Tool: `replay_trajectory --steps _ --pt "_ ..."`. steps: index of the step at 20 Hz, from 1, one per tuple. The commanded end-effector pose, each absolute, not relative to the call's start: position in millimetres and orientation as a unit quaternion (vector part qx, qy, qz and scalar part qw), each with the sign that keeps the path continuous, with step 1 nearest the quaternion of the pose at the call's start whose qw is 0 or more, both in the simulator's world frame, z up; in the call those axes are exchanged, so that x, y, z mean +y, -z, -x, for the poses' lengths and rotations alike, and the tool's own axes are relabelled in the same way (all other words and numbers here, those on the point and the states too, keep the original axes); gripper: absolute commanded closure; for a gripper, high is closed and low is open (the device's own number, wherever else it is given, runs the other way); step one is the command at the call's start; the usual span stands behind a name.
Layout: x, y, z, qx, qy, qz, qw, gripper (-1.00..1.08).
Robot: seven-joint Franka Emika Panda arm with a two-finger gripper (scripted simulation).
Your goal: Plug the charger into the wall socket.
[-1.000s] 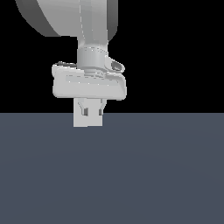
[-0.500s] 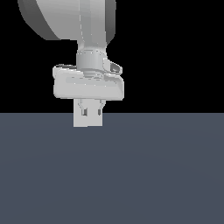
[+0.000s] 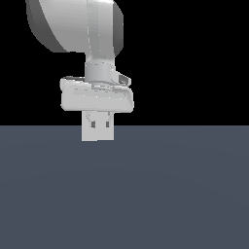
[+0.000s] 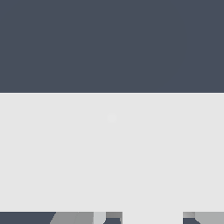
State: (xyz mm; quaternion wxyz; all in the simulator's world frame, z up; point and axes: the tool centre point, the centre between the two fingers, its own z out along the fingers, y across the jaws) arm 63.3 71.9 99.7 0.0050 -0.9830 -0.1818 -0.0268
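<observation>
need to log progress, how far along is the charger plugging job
Done: the gripper is low, right at the socket, the square plate with two dark holes.
In hand: a white piece, probably the charger, shows between the grey fingers in the wrist view. A firm grip can't be confirmed.
Left: pushing it into the holes. Neither view shows it seated.

Behind me, a flat slate-grey floor (image 3: 170,194) runs to a level horizon under solid black background (image 3: 194,58), evenly lit.
</observation>
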Motion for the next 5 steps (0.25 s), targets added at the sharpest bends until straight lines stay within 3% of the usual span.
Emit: replay_trajectory --steps 1,5 --pt "73.4 -100.0 -67.7 -0.182 0.027 0.983 0.005 1.08" --pt "74.1 -100.0 -69.9 -0.182 0.027 0.983 0.005 1.08"
